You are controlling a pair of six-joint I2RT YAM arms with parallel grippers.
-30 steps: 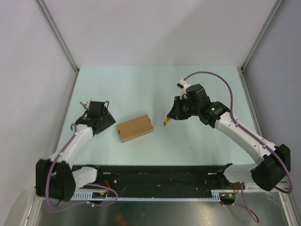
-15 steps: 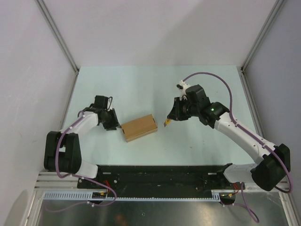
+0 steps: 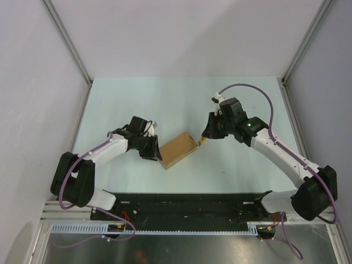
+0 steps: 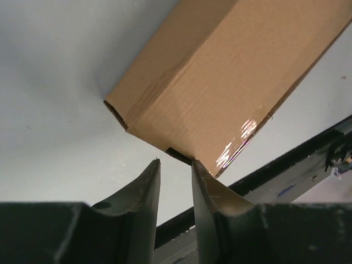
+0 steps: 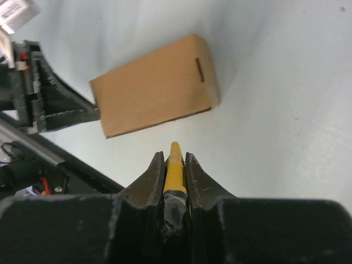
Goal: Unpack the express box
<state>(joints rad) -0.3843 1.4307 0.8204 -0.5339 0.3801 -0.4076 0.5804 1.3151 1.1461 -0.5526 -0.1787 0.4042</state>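
The express box [image 3: 177,149], plain brown cardboard and closed, lies tilted on the pale table. It also shows in the left wrist view [image 4: 231,71] and the right wrist view [image 5: 157,88]. My left gripper [image 3: 157,152] is at the box's left end. In the left wrist view the left gripper [image 4: 175,168] has its jaws a narrow gap apart with nothing between them, and one fingertip [image 4: 199,168] touches the box's lower corner. My right gripper [image 3: 205,136] is shut on a slim yellow-and-black utility knife [image 5: 175,165]. The knife's tip [image 3: 201,141] points at the box's right end, just short of it.
A black rail [image 3: 187,201] runs along the table's near edge. Metal frame posts [image 3: 69,41] stand at the back corners, with grey walls on both sides. My left gripper also shows in the right wrist view [image 5: 49,99], beside the box.
My left arm swung right to the box's left end. The box slid right and turned more diagonal. My right gripper shifted slightly, so the knife tip is now close to the box.
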